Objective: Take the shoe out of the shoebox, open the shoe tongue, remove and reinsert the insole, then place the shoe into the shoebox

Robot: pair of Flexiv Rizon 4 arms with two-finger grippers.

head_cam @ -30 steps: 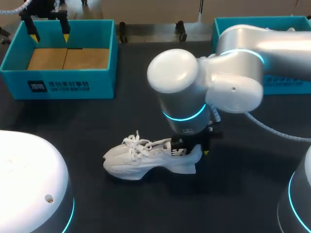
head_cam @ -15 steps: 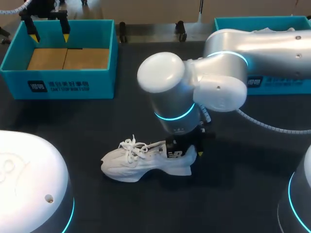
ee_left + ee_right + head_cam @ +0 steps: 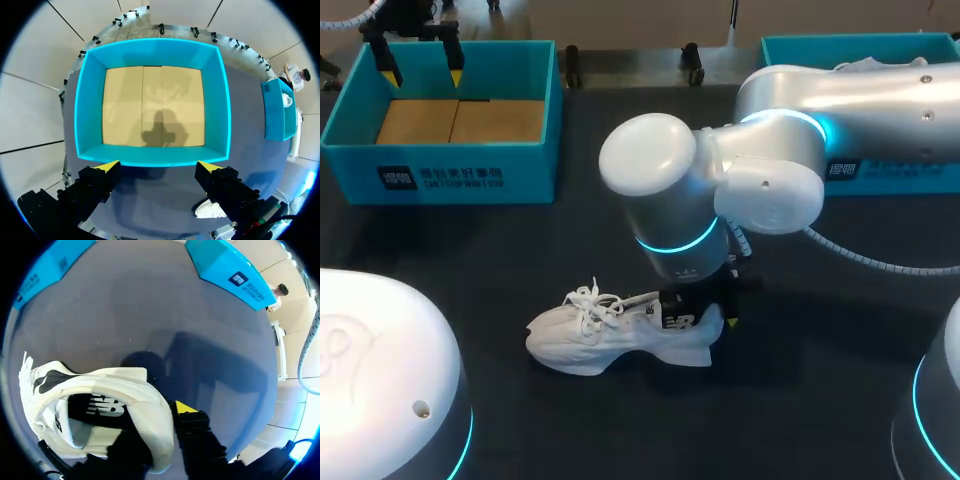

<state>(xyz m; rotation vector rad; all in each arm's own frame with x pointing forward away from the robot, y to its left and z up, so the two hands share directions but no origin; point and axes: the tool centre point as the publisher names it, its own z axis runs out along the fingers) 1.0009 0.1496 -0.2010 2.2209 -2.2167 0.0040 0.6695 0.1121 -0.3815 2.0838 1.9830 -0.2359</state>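
Change: right arm (image 3: pixel 720 190) and the white shoe (image 3: pixel 605 335) it holds have slid together a little toward 9 o'clock over the last second; the left end effector has kept its place.
Left end effector (image 3: pixel 421 72): hangs at the 11 o'clock corner of the bench (image 3: pixel 570 240), above the near wall of the shoebox; in the left wrist view (image 3: pixel 157 167) the two yellow tips stand wide apart with nothing between them and touch nothing.
Shoebox (image 3: pixel 440 180): turquoise, open-topped, with a tan floor and nothing inside it (image 3: pixel 152 156); it sits at 11 o'clock on the bench.
Shoe: out of the shoebox, upright on its sole on the bench at 5 o'clock from the shoebox; toe toward 9 o'clock, heel toward 3 o'clock, laces loose over the tongue. The left wrist view catches a small white part of it (image 3: pixel 210 210) past the box.
Right end effector (image 3: pixel 705 312): down on the heel of the shoe. In the right wrist view (image 3: pixel 155 435) one finger is inside the shoe opening (image 3: pixel 100 410), and the yellow-tipped one is outside the heel, so the padded heel collar is pinched between them; it grips the shoe.
Second box (image 3: pixel 890 170): turquoise, at 2 o'clock on the bench, well apart from the shoe; the right arm passes over it.
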